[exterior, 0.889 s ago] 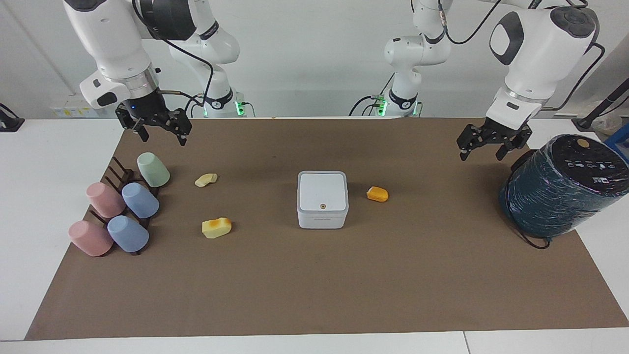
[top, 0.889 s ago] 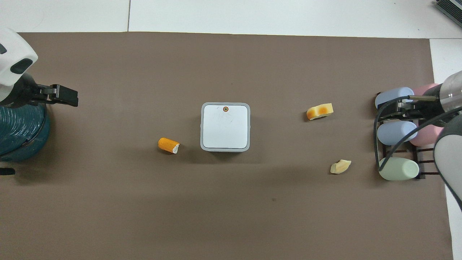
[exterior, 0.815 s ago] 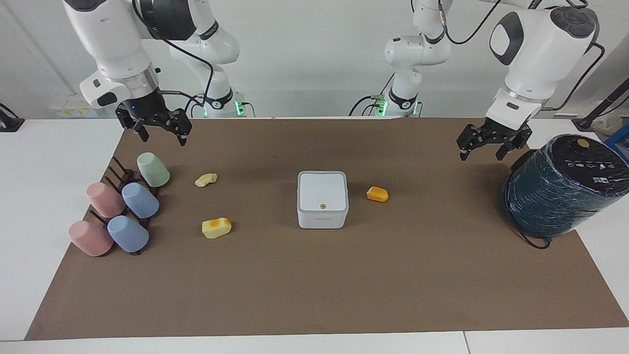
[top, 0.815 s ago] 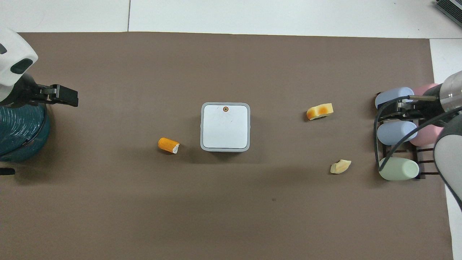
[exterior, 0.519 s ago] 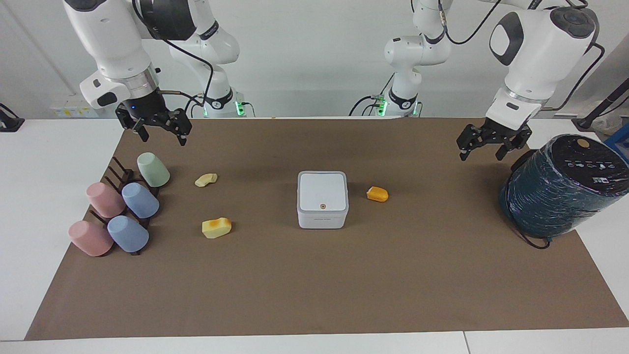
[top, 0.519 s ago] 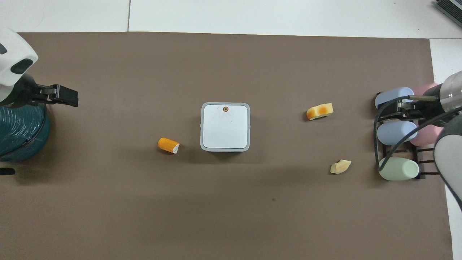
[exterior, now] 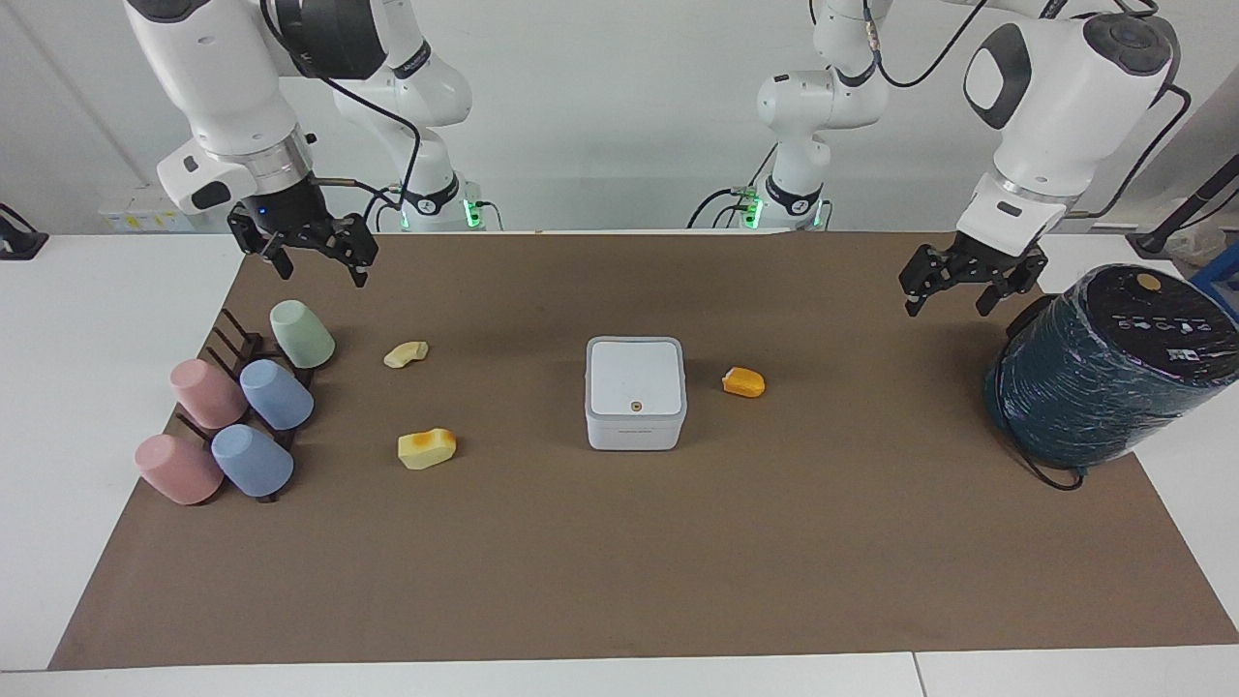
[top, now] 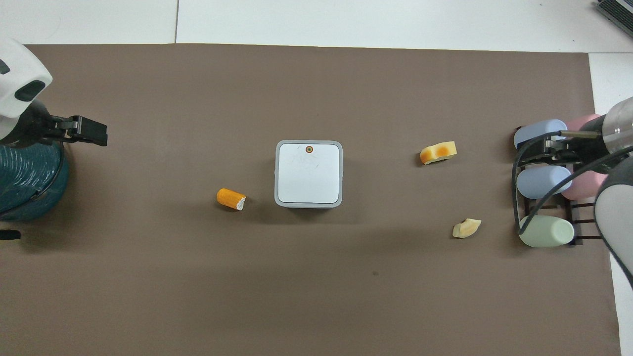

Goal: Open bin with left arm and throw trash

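The right gripper [exterior: 312, 261] hangs over the mat's short edge at the right arm's end, above the cup rack [exterior: 232, 387]; its fingers stand apart and hold nothing. This arm waits. The pastel cups [exterior: 276, 392] lie tilted on that rack near the corner. The trash comes next: a cream lump [exterior: 406, 353] and a yellow block [exterior: 427, 448] with an orange patch, both between rack and bin. The bin [exterior: 635, 392] sits at the middle of the worktop, lid shut, its round button [exterior: 636, 407] on the lid's edge farthest from the robots. An orange lump [exterior: 743, 381] lies just beside the bin, toward the left arm's end. The left gripper [exterior: 952, 284] hovers near the mat's other short edge, beside the teal cylinder [exterior: 1103, 368], fingers spread, empty.

Risks, as I judge them: the light bin may slide or tip if the lid is pressed off-centre; the left arm's sweep could nudge the orange lump or clip the cylinder. Nothing else blocks the path to the bin.
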{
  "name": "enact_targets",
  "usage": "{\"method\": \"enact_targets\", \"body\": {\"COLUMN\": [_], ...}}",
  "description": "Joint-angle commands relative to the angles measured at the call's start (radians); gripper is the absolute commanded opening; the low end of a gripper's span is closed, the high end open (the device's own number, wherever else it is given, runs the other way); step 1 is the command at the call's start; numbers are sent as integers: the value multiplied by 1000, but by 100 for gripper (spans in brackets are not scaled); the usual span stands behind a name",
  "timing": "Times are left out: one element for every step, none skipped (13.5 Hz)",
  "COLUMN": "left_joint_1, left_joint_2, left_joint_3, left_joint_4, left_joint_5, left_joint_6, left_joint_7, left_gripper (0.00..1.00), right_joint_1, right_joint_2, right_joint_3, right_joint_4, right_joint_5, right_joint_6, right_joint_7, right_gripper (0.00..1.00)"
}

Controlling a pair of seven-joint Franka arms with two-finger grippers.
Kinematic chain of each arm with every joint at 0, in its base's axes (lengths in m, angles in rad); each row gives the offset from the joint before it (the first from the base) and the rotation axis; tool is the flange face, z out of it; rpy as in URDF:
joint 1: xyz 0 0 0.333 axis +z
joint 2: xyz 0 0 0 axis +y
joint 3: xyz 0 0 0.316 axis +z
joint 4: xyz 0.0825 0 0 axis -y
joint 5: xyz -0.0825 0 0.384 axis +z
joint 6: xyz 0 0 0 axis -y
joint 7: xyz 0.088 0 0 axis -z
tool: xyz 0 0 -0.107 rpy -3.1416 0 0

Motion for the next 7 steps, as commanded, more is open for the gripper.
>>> {"method": "enact_targets", "body": {"left_joint_1": [-44,-66,-89,-117,-149,-180,-208], "left_joint_2": [-27,-27,-27,-26,-23,-18,-12], "left_joint_3": [6,6,6,6,6,6,6], "left_joint_4": [-33,-33,-33,-33,-34,-36,-34], "left_joint_5": [17,14,14,11,9,9,6], "left_joint_6": [-10,-29,-38,-47,-53,-55,-55], "left_joint_7": [-5,-14,-43,-91,-136,-179,-219], "left_gripper": [100,76,61,40,27,19,9], "right_joint_1": [-8,-8,-8,-8,-8,-8,-8], "right_joint_2": [-2,-2,-2,-2,-2,-2,-2], "right_joint_3": [5,5,5,5,5,5,5], "right_joint_4": [1,1,1,1,1,1,1], "right_joint_5": [3,3,3,3,3,3,3], "right_joint_6": [-11,-11,-11,-11,-11,-11,-11], "right_joint_7": [-26,-26,-26,-26,-26,-26,-26], "right_gripper": [100,100,100,100,100,100,100]}}
